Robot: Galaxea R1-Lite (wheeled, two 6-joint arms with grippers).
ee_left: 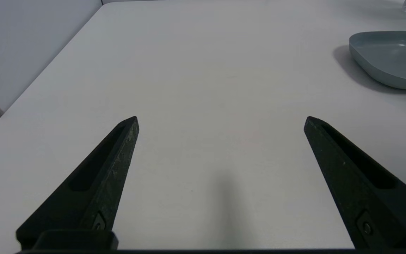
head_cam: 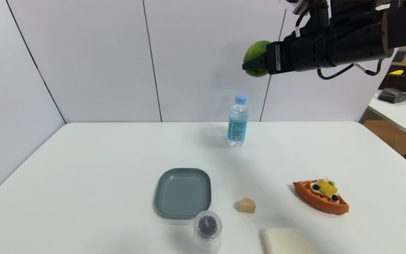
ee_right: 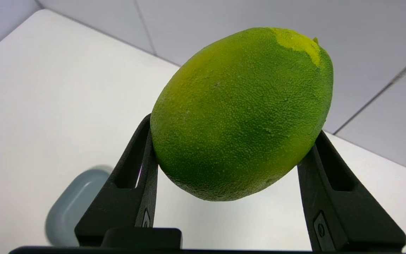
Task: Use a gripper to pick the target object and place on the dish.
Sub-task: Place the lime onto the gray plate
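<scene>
The target object, a glossy green lime-like fruit with a yellowish patch, hangs high above the table's far side, and my right gripper is shut on it, one black finger on each flank. The dish, a slate-grey square plate, lies empty on the table at the near middle, well below and left of the fruit. My left gripper stands open over bare table left of the dish, with nothing between its fingers; it is out of the head view.
A water bottle stands at the back middle, below the held fruit. A tan wedge block lies right of the dish, an orange boat-shaped toy dish farther right. A clear jar and a white pad sit at the near edge.
</scene>
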